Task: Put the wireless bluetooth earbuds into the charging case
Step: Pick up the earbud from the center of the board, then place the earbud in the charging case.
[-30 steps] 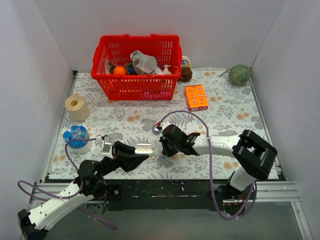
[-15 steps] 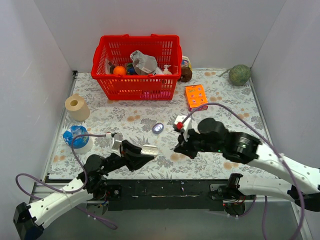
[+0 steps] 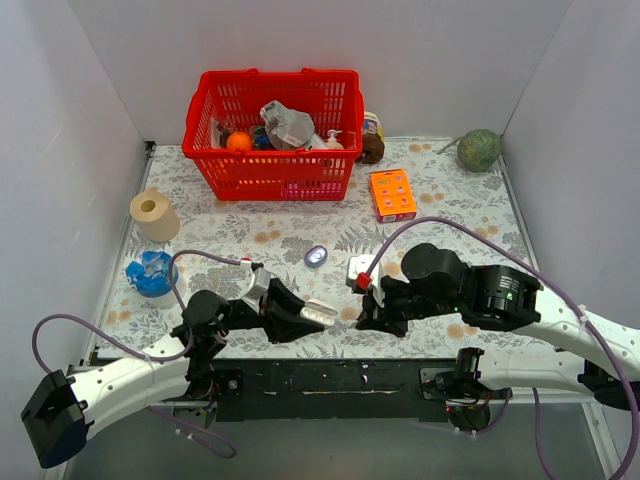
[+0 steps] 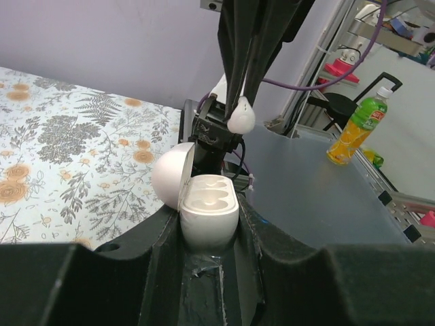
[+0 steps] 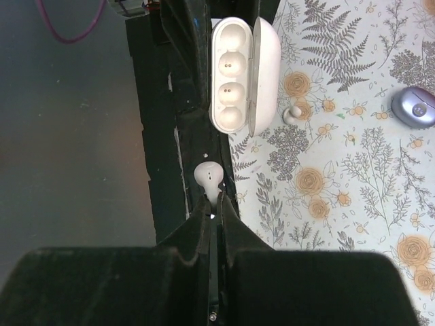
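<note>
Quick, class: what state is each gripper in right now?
Left gripper: shut on the open white case.
Right gripper: shut on a white earbud.

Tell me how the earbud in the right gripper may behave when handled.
The earbud looks glossy and rounded, so it may slip; the right gripper pinches only its narrow end. It seems tiny, probably light. Dropped, it might roll.

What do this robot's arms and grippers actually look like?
Both the left arm and right arm have white tube-like links joined by chunky black joints. A purple cable loops loosely along each. The left gripper and right gripper are black, each ending in two slim tapered fingers; a small red plug sits by the right wrist.
</note>
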Motion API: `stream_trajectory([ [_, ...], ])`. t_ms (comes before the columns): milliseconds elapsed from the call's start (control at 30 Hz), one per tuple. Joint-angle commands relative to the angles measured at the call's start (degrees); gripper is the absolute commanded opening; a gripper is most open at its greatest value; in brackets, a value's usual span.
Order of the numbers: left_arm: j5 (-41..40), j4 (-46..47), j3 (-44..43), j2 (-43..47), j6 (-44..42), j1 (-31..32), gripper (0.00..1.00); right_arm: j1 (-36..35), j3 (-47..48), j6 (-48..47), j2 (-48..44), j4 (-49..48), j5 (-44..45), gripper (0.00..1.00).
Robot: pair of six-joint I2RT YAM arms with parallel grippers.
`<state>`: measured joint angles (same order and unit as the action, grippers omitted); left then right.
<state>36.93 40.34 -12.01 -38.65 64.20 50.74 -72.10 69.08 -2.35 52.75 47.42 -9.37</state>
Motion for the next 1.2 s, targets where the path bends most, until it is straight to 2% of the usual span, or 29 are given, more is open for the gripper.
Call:
stream_trajectory([
  [0, 4.20, 4.57, -1.79, -0.89, -1.98, -0.12, 0.00, -1.73, 0.09, 0.41, 0.68, -5.48, -0.30, 0.01],
  [300, 6.75, 6.60, -2.23, -1.86, -0.75, -0.12, 0.00, -3.93, 0.53, 0.59, 4.99, -10.76, -0.83, 0.01],
  [733, 7.28, 8.27, -1.61, -0.20, 1.45, -0.12, 0.00, -4.72, 1.67, -0.37, 8.86, -11.30, 0.66, 0.01],
  [1000, 5.00, 6.78, -1.96, 1.65, 0.22, -0.12, 0.00, -6.47, 2.55, 0.68, 9.39, -8.84, 3.38, 0.01],
  [1167, 0.78, 5.10, -1.70, 3.76, -1.01, -0.12, 0.00, -7.97, 3.08, 2.00, 9.83, -8.66, 7.34, 0.01],
])
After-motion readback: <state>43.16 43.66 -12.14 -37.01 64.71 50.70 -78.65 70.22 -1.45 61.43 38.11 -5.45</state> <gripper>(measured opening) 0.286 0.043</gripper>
